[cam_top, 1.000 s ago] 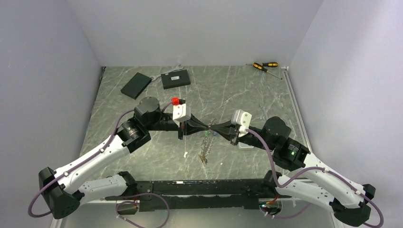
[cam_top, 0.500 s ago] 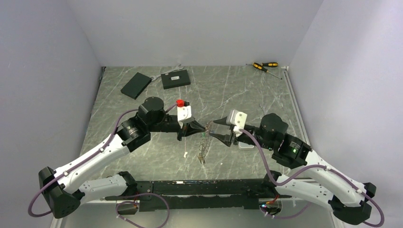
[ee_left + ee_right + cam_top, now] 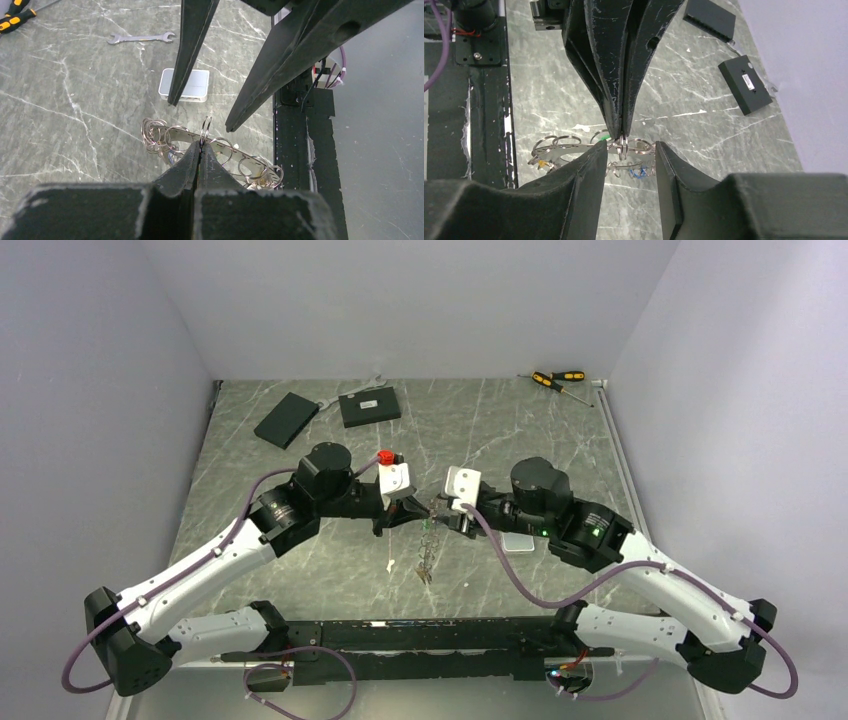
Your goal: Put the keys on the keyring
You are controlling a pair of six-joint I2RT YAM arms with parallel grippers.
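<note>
**Left gripper pinches one ring, right one spread**

The left gripper [image 3: 200,148] is clenched on one loop of the keyring [image 3: 227,148]. The right gripper [image 3: 628,146] is spread and straddles that loop. Three coloured keys [image 3: 638,173] hang just below. Two black boxes [image 3: 369,407] and two screwdrivers [image 3: 556,380] lie well beyond.

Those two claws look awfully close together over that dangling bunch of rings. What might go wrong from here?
1. The left gripper pinches the keyring by one thin loop at its very fingertips, so the hanging bunch might slip out and fall.
2. The right gripper is open and straddles that same spot. If it closes there, it might bump the left fingertips or knock the loop loose.
</note>
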